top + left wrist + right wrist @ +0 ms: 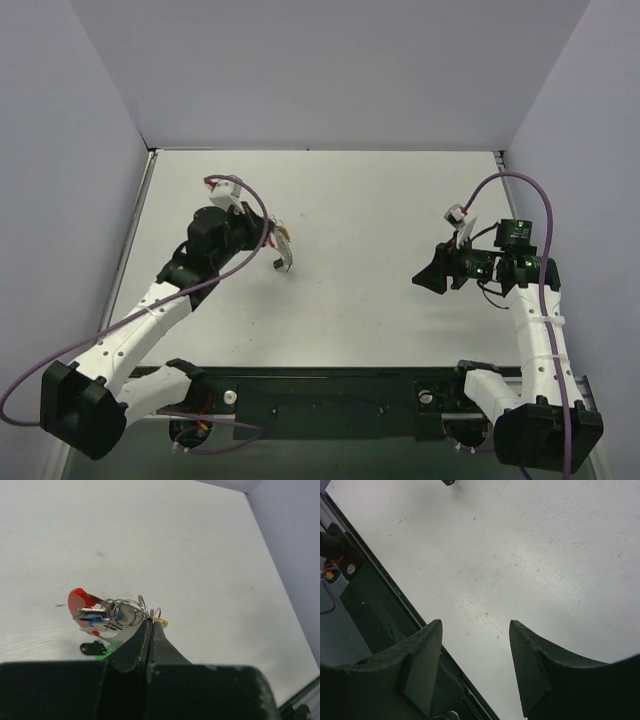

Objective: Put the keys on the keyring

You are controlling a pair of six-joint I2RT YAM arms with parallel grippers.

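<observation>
My left gripper is shut on the thin silvery keyring and holds it above the white table. A bunch of keys hangs from it: a red-headed key, a black-headed one, a green one and a yellow bit behind the fingertips. In the top view the left gripper holds the bunch left of the table's middle. My right gripper is open and empty; in the top view it hovers at the right, pointing left.
Purple cables loop over both arms. The black base rail runs along the near edge and shows in the right wrist view. Grey walls enclose the white table on the left, back and right.
</observation>
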